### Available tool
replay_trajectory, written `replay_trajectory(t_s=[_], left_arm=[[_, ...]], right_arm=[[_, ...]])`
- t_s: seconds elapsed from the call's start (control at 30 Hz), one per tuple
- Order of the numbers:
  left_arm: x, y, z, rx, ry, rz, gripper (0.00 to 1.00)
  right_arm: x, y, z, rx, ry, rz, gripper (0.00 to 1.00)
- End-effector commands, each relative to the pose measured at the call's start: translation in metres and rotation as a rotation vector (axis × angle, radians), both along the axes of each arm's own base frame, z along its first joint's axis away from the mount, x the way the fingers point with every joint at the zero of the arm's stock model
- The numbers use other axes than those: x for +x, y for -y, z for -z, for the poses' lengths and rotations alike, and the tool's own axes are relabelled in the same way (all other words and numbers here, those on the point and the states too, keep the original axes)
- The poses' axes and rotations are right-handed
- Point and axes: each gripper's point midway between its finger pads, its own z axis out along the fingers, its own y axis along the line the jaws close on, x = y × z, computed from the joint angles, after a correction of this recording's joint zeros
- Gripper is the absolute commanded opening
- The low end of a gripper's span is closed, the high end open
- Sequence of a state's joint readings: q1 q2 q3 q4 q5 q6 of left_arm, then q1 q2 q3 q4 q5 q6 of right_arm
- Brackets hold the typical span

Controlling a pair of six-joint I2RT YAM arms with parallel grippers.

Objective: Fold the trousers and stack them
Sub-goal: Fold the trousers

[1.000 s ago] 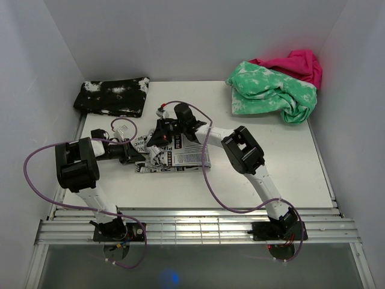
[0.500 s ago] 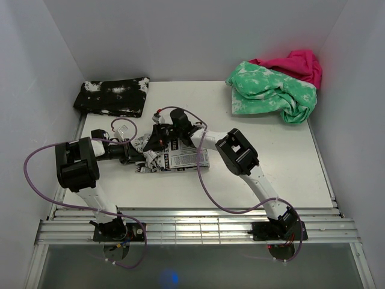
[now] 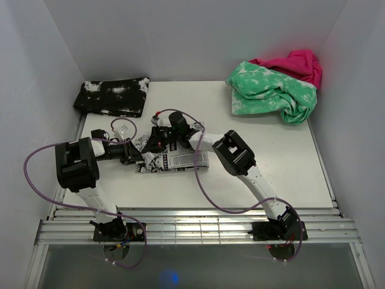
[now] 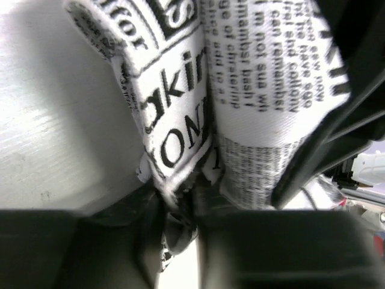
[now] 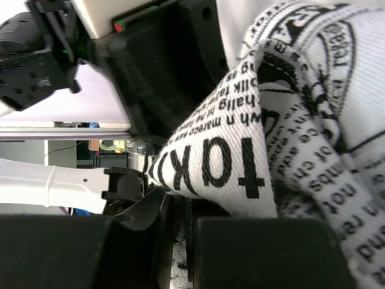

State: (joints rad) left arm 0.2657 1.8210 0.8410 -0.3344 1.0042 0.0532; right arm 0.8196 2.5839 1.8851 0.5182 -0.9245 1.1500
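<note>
The trousers [image 3: 180,159], white with black newspaper print, lie folded into a small rectangle at the table's middle left. My left gripper [image 3: 139,155] is at their left edge, opening around a fold of the cloth [image 4: 180,180]. My right gripper [image 3: 157,142] reaches in from the right over the top left corner, shut on a cloth fold [image 5: 216,174]. The two grippers sit close together. In both wrist views the printed cloth fills part of the frame and runs down between the fingers.
A black white-speckled folded garment [image 3: 112,96] lies at the back left. A green-and-white mottled garment [image 3: 274,93] and a pink cloth [image 3: 298,63] are piled at the back right. White walls enclose the table.
My right gripper has moved left across the trousers toward my left gripper. The bundle is about as wide as before. The left gripper has stayed in place.
</note>
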Motion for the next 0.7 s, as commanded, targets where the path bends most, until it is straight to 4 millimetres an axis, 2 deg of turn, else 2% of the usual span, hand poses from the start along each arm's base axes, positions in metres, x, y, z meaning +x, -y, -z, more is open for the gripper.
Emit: replay_trajectory(t_s=[0.0, 0.1, 0.17, 0.2, 0.23, 0.27, 0.3, 0.37, 0.47, 0.53, 0.63, 0.67], left_arm=[[-0.005, -0.007, 0.002, 0.1, -0.007, -0.016, 0.46], [0.003, -0.021, -0.011, 0.186, 0.019, -0.056, 0.61], [0.01, -0.034, -0.021, 0.244, 0.043, -0.094, 0.65], [0.013, -0.042, -0.03, 0.281, 0.069, -0.124, 0.73], [0.014, -0.051, -0.031, 0.322, 0.067, -0.162, 0.82], [0.014, -0.058, -0.035, 0.339, 0.069, -0.189, 0.85], [0.013, -0.062, -0.037, 0.357, 0.071, -0.204, 0.98], [0.011, -0.071, -0.044, 0.39, 0.077, -0.236, 0.98], [0.008, -0.087, -0.047, 0.433, 0.063, -0.284, 0.98], [0.009, -0.101, -0.054, 0.442, 0.068, -0.331, 0.98], [0.016, -0.11, -0.078, 0.385, 0.142, -0.35, 0.98], [0.018, -0.093, -0.096, 0.28, 0.204, -0.291, 0.98]], right_arm=[[-0.004, -0.007, -0.003, 0.051, 0.039, -0.014, 0.11], [-0.001, -0.005, -0.004, 0.055, 0.038, -0.007, 0.24], [0.0, -0.005, -0.008, 0.071, 0.044, -0.011, 0.27], [-0.001, -0.004, -0.009, 0.075, 0.043, -0.012, 0.3], [-0.001, -0.004, -0.012, 0.082, 0.042, -0.013, 0.37], [-0.001, -0.004, -0.015, 0.092, 0.042, -0.012, 0.56], [-0.002, -0.004, -0.024, 0.118, 0.048, -0.012, 0.62], [-0.004, -0.003, -0.03, 0.135, 0.048, -0.016, 0.73], [-0.005, -0.001, -0.052, 0.179, 0.07, -0.021, 0.84], [-0.006, 0.0, -0.064, 0.206, 0.083, -0.024, 0.86], [-0.005, 0.007, -0.089, 0.264, 0.123, -0.027, 0.88], [-0.004, 0.012, -0.104, 0.286, 0.149, -0.033, 0.88]])
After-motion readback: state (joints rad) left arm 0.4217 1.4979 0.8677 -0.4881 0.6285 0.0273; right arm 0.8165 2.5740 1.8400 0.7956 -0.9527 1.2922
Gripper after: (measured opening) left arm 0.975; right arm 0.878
